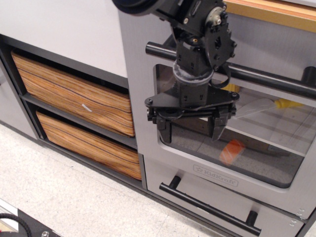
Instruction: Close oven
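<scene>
The silver-grey oven (143,113) fills the right half of the view. Its door has a large clear window (247,143), a long black bar handle (266,78) across the top and a small KidKraft logo (216,176) below the glass. The door looks flush, or nearly flush, with the cabinet front. My black gripper (191,129) hangs in front of the window's left part, just under the handle. Its fingers (165,129) stand apart and hold nothing. An orange object (232,150) lies inside behind the glass.
A windowless grey drawer with a black bar handle (210,205) sits under the oven door. Two wood-grain drawers (74,94) stack in the dark frame at left. A speckled white floor (59,192) lies below. A wooden countertop edge (271,11) runs along the top right.
</scene>
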Action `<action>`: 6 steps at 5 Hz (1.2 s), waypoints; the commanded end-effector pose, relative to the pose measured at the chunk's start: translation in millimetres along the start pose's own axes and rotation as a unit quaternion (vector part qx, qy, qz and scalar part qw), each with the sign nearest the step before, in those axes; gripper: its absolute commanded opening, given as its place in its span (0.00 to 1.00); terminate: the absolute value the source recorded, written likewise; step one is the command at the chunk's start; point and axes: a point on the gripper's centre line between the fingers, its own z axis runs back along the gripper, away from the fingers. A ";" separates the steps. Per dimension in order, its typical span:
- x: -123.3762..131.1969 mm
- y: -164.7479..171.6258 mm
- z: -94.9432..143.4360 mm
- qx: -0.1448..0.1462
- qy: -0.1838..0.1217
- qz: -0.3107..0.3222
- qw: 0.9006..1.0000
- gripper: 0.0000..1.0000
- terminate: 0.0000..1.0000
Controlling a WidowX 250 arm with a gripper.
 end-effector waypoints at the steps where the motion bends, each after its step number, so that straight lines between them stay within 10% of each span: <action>1: 13.8 -8.8 7.6 -0.017 -0.021 0.006 1.000 1.00 0.00; 5: 12.7 -6.3 6.8 -0.006 -0.024 -0.012 1.000 1.00 0.00; 6: 12.7 -6.3 6.8 -0.006 -0.024 -0.012 1.000 1.00 1.00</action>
